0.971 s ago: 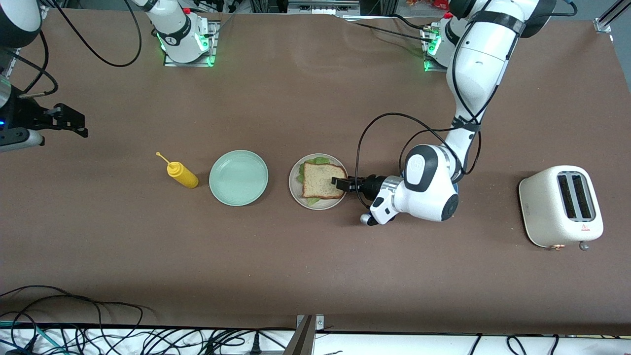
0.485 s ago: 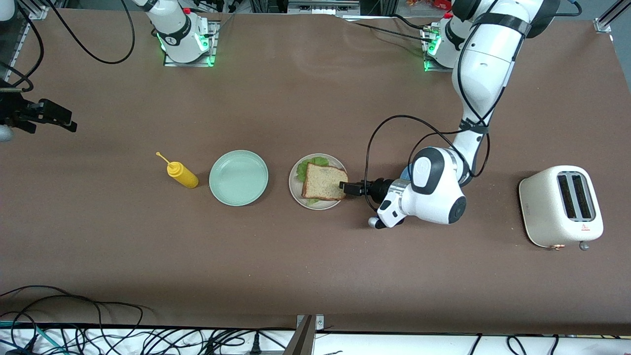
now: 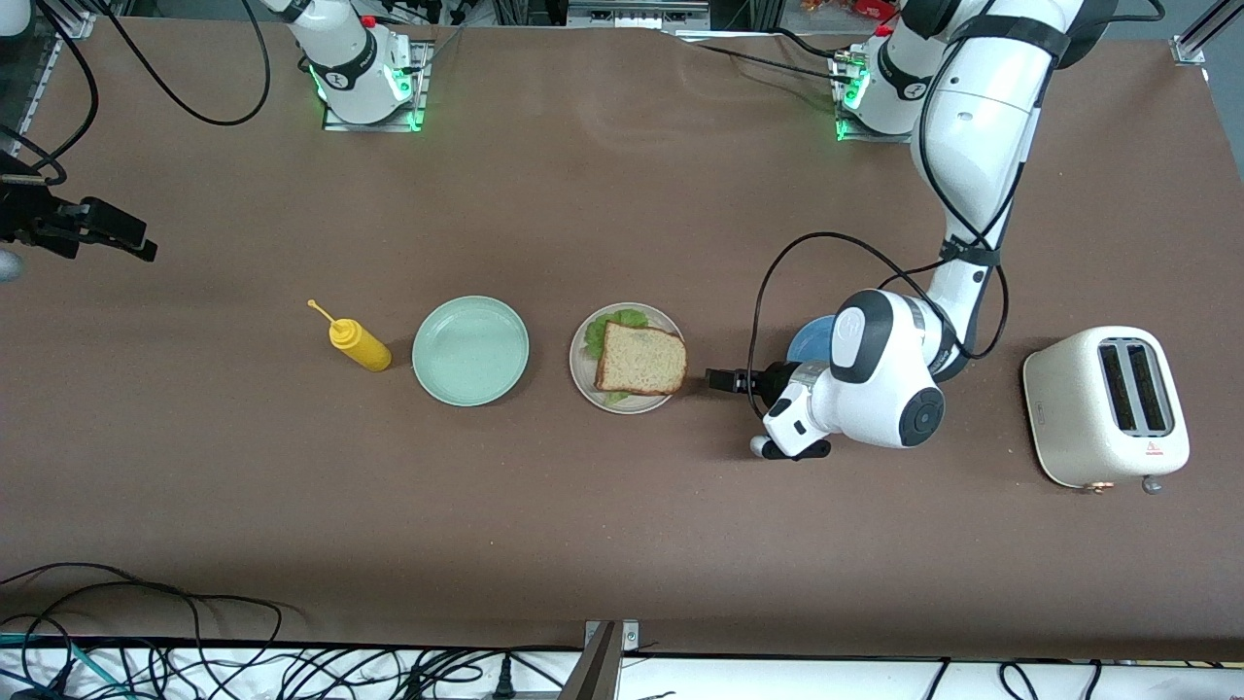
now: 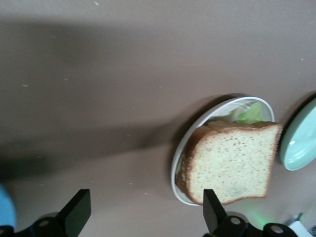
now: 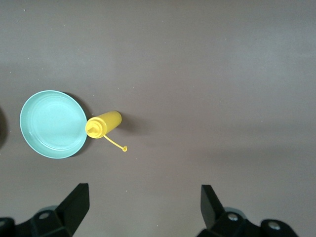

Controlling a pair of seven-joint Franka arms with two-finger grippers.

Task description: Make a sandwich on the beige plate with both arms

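Brown bench, two arm bases along one edge.
Item: sandwich, top bread slice over green lettuce, resting on the beige plate mid-bench; appears assembled.
Left gripper: fingers apart, empty, low over bare bench just beside the plate's rim toward the left arm's end; the sandwich lies straight ahead along its pointing axis.
Right gripper: fingers apart, empty, waiting over the bench's right-arm end, well apart from the plate.
Nearer arm: left.
Also present: mint-green plate, yellow squeeze bottle, blue plate, toaster.
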